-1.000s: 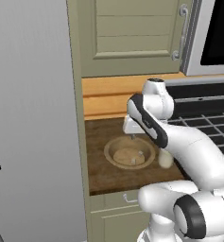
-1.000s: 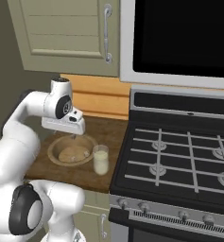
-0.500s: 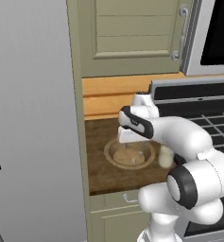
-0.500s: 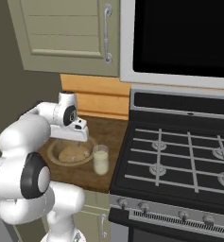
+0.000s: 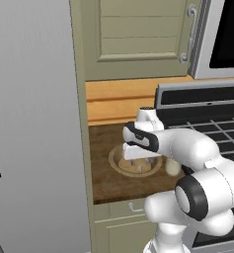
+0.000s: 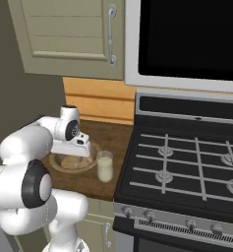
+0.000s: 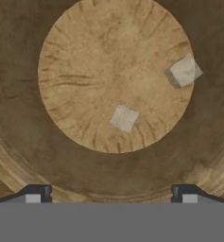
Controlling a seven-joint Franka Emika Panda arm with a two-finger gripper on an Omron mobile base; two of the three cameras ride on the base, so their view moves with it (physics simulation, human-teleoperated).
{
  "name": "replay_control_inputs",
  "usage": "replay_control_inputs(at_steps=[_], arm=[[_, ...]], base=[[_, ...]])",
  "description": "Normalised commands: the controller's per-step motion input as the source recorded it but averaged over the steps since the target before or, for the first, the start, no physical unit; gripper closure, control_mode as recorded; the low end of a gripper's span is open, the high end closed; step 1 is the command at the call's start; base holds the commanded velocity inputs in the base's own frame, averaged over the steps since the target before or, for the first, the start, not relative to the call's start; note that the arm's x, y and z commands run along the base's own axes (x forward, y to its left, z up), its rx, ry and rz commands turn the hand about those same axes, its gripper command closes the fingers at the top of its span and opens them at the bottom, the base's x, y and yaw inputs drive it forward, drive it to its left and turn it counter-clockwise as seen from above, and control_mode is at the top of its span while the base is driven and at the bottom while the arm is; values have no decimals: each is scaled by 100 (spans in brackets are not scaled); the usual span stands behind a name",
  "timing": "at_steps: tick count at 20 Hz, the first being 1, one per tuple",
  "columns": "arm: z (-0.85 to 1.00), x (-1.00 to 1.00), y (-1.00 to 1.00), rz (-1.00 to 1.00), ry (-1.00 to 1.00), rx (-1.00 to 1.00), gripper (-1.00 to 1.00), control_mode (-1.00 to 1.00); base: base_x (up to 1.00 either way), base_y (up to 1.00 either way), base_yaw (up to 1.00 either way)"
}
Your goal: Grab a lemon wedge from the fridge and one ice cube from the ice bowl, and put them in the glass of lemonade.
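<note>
- The two-finger claw (image 7: 111, 193) at the end of the white arm points straight down into the round, shallow tan wooden ice bowl (image 7: 23, 156), its dark fingertips (image 7: 35, 194) spread wide apart with nothing between them.
- Directly below the claw, on the bowl's pale grained floor, lies a small pale square ice cube (image 7: 123, 117), almost midway between the fingers.
- A second pale ice cube (image 7: 184, 71) lies farther off near the floor's edge, well apart from the first.
- From the base cameras the claw (image 5: 136, 157) hangs over the bowl (image 5: 119, 167) on the dark brown wooden counter (image 5: 104, 183).
- Just beside the bowl, on the claw's stove side, stands the small clear glass of pale lemonade (image 6: 104, 166), upright.
- Beyond the glass is the black gas stove (image 6: 187, 167).
- On the claw's other side rises the tall grey metal fridge (image 5: 34, 123), doors closed.
</note>
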Motion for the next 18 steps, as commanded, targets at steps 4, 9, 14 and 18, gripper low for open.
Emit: replay_control_inputs(at_steps=[4, 9, 14, 18], arm=[[-21, -22, 3, 0, 0, 0, -100, -100], [-7, 7, 8, 0, 0, 0, -100, -100], [-11, 8, 0, 0, 0, -1, -100, -100], [-12, 0, 0, 0, 0, 0, -100, -100]], base=[[0, 0, 0], [0, 0, 0], [0, 0, 0], [0, 0, 0]])
